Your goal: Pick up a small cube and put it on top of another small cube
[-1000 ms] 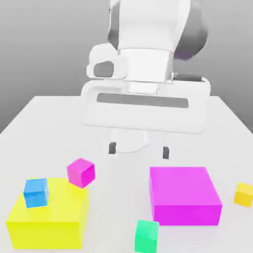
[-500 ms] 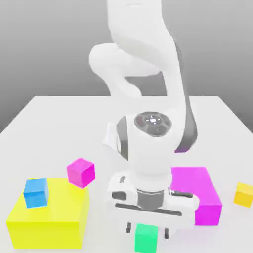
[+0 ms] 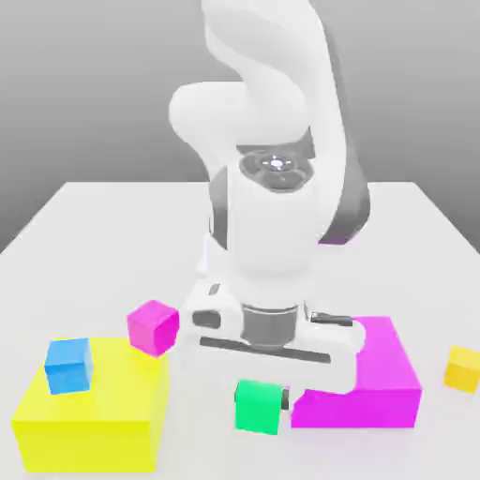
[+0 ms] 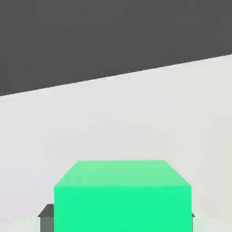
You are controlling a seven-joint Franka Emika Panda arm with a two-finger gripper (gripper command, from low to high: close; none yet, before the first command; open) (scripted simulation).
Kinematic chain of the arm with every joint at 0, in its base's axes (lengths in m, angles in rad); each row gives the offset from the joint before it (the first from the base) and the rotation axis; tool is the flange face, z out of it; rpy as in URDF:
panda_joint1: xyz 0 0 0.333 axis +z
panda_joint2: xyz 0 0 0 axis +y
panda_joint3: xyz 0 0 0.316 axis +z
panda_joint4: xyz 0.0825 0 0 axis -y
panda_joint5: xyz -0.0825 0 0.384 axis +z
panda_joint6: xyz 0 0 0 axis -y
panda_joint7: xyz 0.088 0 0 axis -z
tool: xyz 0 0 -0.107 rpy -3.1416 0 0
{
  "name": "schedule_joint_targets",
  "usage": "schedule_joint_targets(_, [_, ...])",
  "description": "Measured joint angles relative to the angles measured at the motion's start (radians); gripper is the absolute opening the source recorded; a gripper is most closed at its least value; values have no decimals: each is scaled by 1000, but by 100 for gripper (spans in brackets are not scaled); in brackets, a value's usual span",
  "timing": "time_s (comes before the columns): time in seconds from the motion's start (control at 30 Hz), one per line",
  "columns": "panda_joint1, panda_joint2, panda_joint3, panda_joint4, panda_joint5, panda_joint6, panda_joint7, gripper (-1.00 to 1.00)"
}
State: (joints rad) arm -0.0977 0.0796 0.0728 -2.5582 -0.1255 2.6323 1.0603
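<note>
Now green cube [image 3: 258, 407] clamped in hand [image 3: 261, 401], lifted beside big magenta block [image 3: 375, 380]

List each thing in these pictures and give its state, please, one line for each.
green cube: held in the claw, lifted off the table.
claw: shut on the green cube.
blue cube: resting on top of the big yellow block.
small magenta cube: on the big yellow block, free.
big magenta block: on the table.
small yellow cube: on the table, free.

The arm reaches downward, its pincer [image 3: 260, 394] clamped on something.
</note>
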Motion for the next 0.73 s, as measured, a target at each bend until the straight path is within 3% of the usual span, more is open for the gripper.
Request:
schedule_joint_targets(0.43, [-124, -466, -158, -185, 55, -273, -342, -100])
schedule_joint_targets(0.63, [-125, -366, -192, -255, 71, -105, -389, -100])
schedule_joint_targets(0.67, [-125, -349, -193, -261, 72, -82, -390, 100])
schedule_joint_targets(0.73, [-125, -349, -193, -261, 72, -82, -390, 100])
